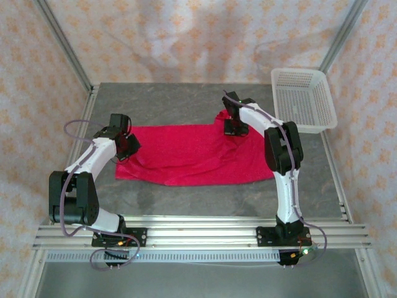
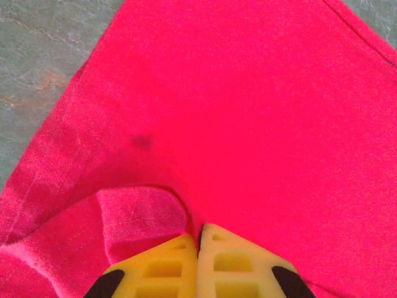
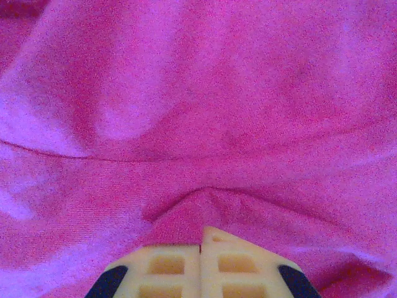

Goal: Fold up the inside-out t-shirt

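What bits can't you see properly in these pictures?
Top view: t-shirt corners, covered by the left gripper and right gripper.
Left wrist view: how much cloth the fingers pinch, hidden between them.
Right wrist view: shirt's edges, cut off by the frame.

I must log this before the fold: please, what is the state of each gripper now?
The left gripper is closed on a fold of the t-shirt.
The right gripper is closed on the t-shirt too.

A grey, stone-patterned flat tabletop (image 1: 186,99) is enclosed by pale fabric walls printed with orange flowers (image 1: 186,37), carried on silver aluminium corner posts (image 1: 62,43). A white perforated plastic basket (image 1: 304,99) rests near the right gripper (image 1: 234,129), to its right. Lighting is soft and even.
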### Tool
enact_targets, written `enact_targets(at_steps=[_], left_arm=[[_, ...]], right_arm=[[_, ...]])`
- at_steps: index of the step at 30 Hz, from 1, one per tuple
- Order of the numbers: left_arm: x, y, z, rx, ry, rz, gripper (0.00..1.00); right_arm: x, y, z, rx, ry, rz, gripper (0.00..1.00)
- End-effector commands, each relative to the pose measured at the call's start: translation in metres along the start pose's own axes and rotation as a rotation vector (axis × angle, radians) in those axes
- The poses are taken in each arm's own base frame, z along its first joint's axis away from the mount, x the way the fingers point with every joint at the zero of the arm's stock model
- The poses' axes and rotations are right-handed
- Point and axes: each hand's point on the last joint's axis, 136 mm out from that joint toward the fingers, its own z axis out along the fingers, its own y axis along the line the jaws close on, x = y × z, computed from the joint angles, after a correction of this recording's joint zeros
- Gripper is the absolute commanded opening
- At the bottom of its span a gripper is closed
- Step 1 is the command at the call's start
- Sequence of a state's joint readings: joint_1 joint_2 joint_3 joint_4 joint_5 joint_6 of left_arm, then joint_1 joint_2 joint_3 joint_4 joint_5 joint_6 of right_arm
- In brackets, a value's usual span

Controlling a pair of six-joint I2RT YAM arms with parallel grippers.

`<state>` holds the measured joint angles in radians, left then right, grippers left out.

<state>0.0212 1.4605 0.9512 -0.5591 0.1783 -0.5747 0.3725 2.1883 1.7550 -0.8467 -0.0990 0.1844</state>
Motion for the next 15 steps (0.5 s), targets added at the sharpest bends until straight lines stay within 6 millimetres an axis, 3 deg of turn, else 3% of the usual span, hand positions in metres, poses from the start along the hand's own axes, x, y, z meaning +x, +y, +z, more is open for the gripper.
enact_targets(at_steps=[1, 4, 7, 12, 15], left_arm=[[-0.006, -0.002, -0.010, -0.012, -0.018, 0.021, 0.00], [-0.017, -0.011, -0.023, 0.006, -0.032, 0.022, 0.00], [-0.041, -0.023, -0.053, 0.049, -0.079, 0.011, 0.00], [-0.093, -0.035, -0.128, 0.144, -0.225, -0.056, 0.00], [-0.125, -0.035, -0.177, 0.196, -0.332, -0.112, 0.00]], right_arm=[[-0.004, -0.008, -0.018, 0.049, -0.005, -0.003, 0.00], [-0.017, -0.019, -0.065, 0.086, -0.081, 0.013, 0.00], [-0.038, -0.040, -0.139, 0.140, -0.247, 0.049, 0.00], [-0.053, -0.074, -0.267, 0.033, -0.540, 0.205, 0.00], [-0.055, -0.097, -0.331, -0.061, -0.698, 0.306, 0.00]])
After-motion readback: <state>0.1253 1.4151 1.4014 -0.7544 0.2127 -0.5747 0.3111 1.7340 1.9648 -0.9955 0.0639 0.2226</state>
